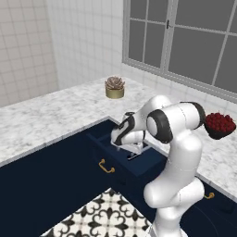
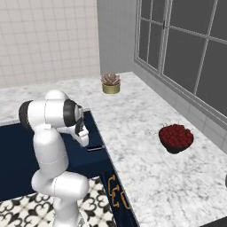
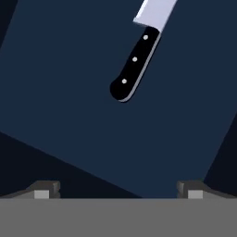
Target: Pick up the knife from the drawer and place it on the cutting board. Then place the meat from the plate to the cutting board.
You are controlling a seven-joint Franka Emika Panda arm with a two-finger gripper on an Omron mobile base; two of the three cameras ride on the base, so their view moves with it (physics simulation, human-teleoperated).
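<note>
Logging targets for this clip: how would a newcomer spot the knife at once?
Find the open dark-blue drawer pulled out below the marble counter, where the white arm reaches down. On its floor lies the knife, beyond the open claw. Its black three-rivet handle and pale blade stand out against the blue.

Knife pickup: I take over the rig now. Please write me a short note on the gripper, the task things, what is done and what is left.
Gripper: open, empty, hanging over the open drawer.
Knife: lies flat on the drawer floor, black handle toward the gripper, blade running out of the hand view, not touched.
Done: drawer is open, arm reaches into it.
Left: grasp the knife, put it on the cutting board, then move the meat from the plate to the board.
</note>
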